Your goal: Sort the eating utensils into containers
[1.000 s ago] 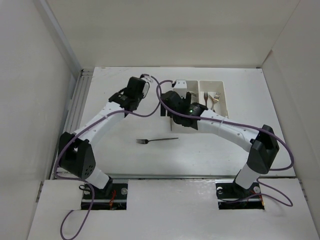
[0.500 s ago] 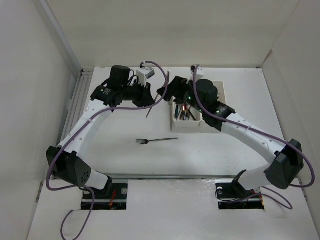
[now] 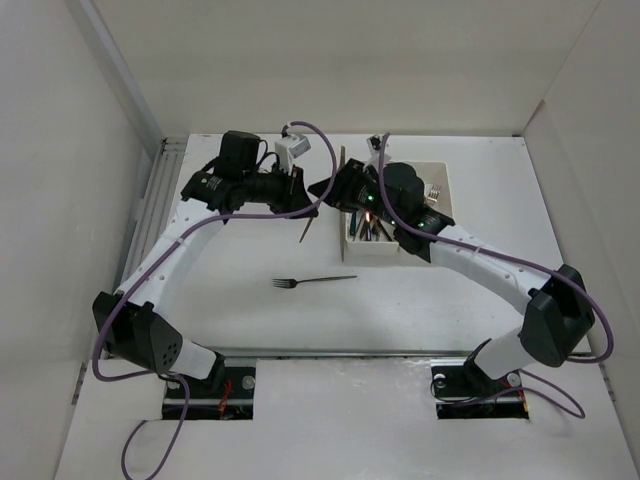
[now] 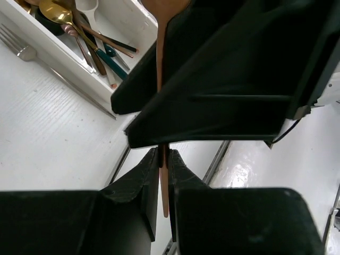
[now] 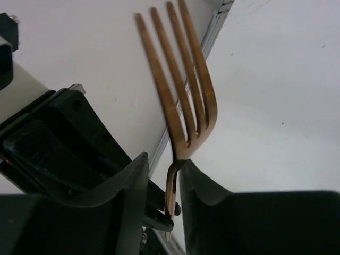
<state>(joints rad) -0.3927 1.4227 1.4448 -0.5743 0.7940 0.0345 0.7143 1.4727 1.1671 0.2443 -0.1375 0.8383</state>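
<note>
Between left gripper point(image 4: 163, 159) and right gripper point(image 5: 162, 164), the former clenched on it, the latter still closing around it, copper fork point(image 5: 183, 95) awaits binning; containers point(image 3: 372, 248) alongside are part-filled, dark fork point(image 3: 312, 281) lies loose on worktop point(image 3: 250, 320).

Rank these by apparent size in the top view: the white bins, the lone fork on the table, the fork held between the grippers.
Largest: the white bins.
Not ranked: the lone fork shows whole, but the held fork is mostly hidden and raised nearer the camera.

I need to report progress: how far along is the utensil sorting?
Done: several utensils lie in the joined white plastic bins. In hand: left tool clamps a copper fork, right tool is still closing around it. Left: binning it, plus the slim dark fork on the table.
</note>
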